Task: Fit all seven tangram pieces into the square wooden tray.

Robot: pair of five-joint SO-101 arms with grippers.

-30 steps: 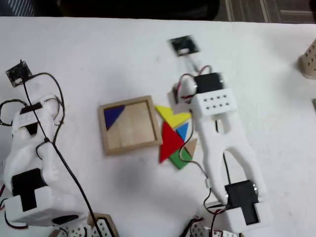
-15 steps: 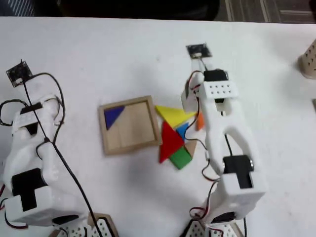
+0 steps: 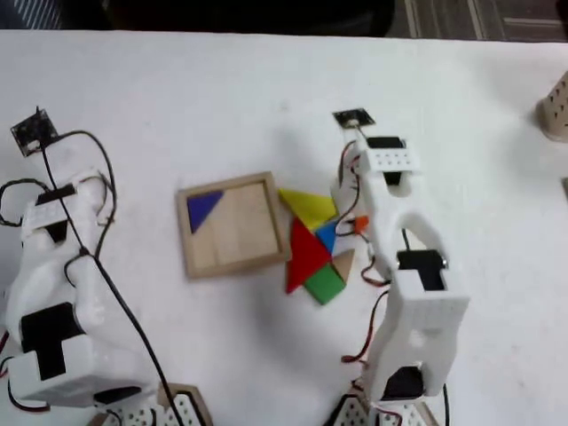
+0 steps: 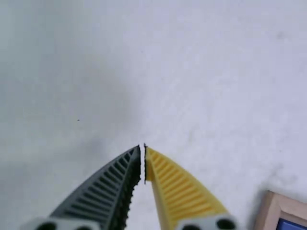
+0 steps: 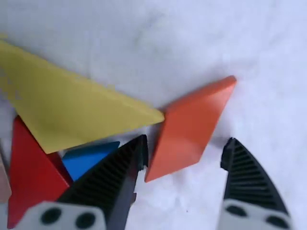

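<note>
Your right gripper [image 5: 186, 141] is hovering, jaws apart, with the flat orange parallelogram piece [image 5: 189, 125] lying between them, its long axis slanting across.

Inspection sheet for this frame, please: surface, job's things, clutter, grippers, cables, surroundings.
Surface: white table.
Job's things: square wooden tray holds one dark blue triangle; yellow triangle, red triangle, light blue triangle, green piece, tan piece and orange parallelogram lie clustered beside it.
Clutter: pale wooden block with holes at the table edge.
Grippers: right gripper open, straddling the orange parallelogram; left gripper shut above bare table near a tray corner.
Cables: black cable across the left arm; red and black wires on the right arm.
Surroundings: dark floor beyond the table.
</note>
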